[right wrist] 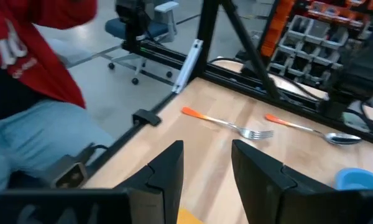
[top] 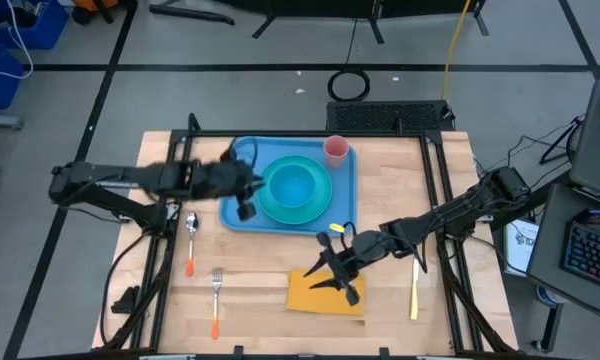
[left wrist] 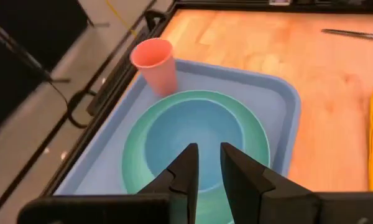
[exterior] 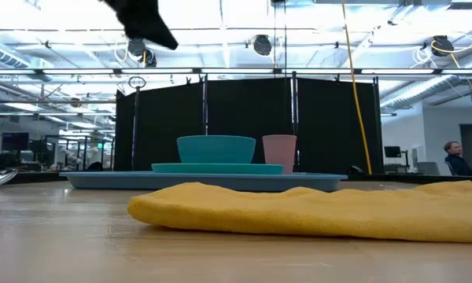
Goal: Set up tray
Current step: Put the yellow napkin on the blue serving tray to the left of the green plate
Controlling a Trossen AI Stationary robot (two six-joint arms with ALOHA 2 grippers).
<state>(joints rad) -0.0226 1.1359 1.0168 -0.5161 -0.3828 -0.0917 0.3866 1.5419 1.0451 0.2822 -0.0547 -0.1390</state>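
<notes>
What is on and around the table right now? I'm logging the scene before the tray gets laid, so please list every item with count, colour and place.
tray: 1, light blue, far centre of table
plate: 1, teal, on tray
bowl: 1, blue-teal, on plate
cup: 1, pink, tray's far right corner
napkin: 1, orange-yellow, near centre
spoon: 1, orange handle, left of tray
fork: 1, orange handle, near left
knife: 1, yellow handle, right
people: 2, one seated, background right, one in red top, close by table
left gripper: above tray's left part, slightly open
right gripper: above napkin, open
</notes>
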